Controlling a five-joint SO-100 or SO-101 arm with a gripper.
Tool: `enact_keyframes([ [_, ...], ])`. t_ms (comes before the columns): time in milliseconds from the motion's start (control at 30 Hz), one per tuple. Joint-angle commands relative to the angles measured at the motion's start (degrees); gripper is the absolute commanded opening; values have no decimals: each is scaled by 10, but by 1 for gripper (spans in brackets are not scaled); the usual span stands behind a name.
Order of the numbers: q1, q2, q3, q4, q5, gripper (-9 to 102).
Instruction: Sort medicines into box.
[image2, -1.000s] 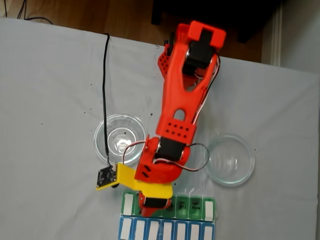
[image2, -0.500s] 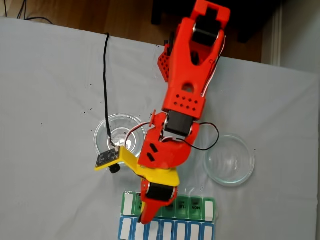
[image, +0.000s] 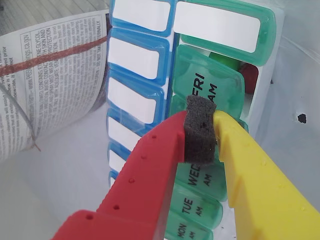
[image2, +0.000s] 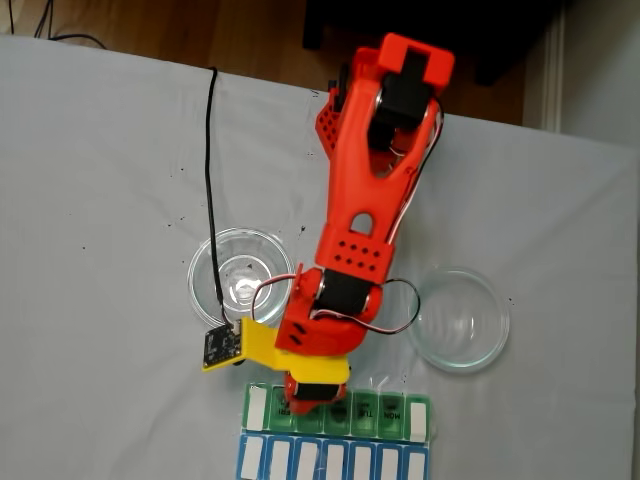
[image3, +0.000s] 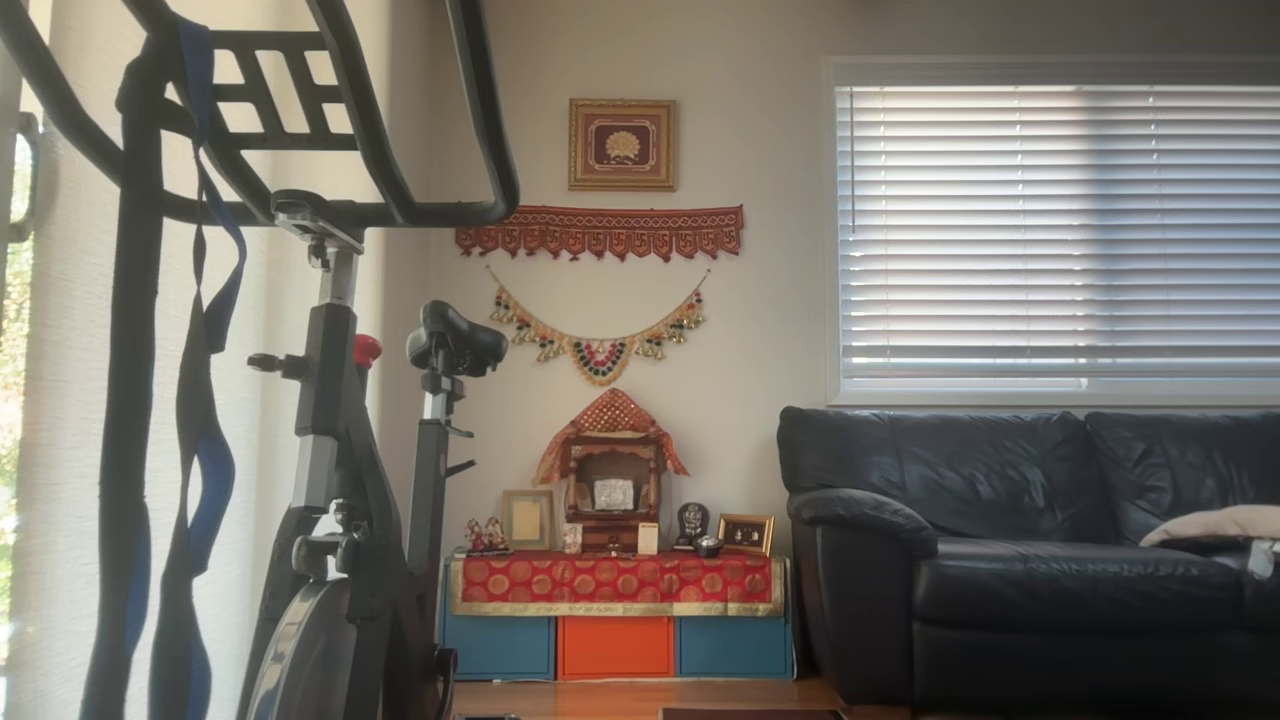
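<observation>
In the wrist view the gripper (image: 201, 131) had one red and one yellow printed plastic finger, both faintly ridged, pressed together on a dark, porous foam pad (image: 200, 129) with no ball visible between them. It hung just above the box (image: 220, 95), a flat plastic organizer of rounded translucent green lids (FRI, WED, TUE and MON could be read) beside a row of glossy blue lids with white labels. Through the raised FRI lid a green ball (image: 223, 58) and a dark red ball (image: 248, 76) showed inside the compartment. A curved printed paper sheet (image: 50, 80) lay to the left. In the fixed view the red arm (image2: 365, 190) reached down over the wrinkled white cloth (image2: 90, 200), its tip over the green row of the box (image2: 395, 408), between two round clear glass dishes (image2: 240, 272) (image2: 460, 318). The other view showed an exercise bike (image3: 350, 420) and a black leather sofa (image3: 1030, 540).
</observation>
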Motion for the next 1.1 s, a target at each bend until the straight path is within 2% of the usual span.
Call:
enact_keyframes([
  [0, 0, 4, -56, 0, -4, 1],
  [733, 5, -69, -42, -7, -31, 1],
  [1067, 14, -135, -68, 44, -53, 1],
])
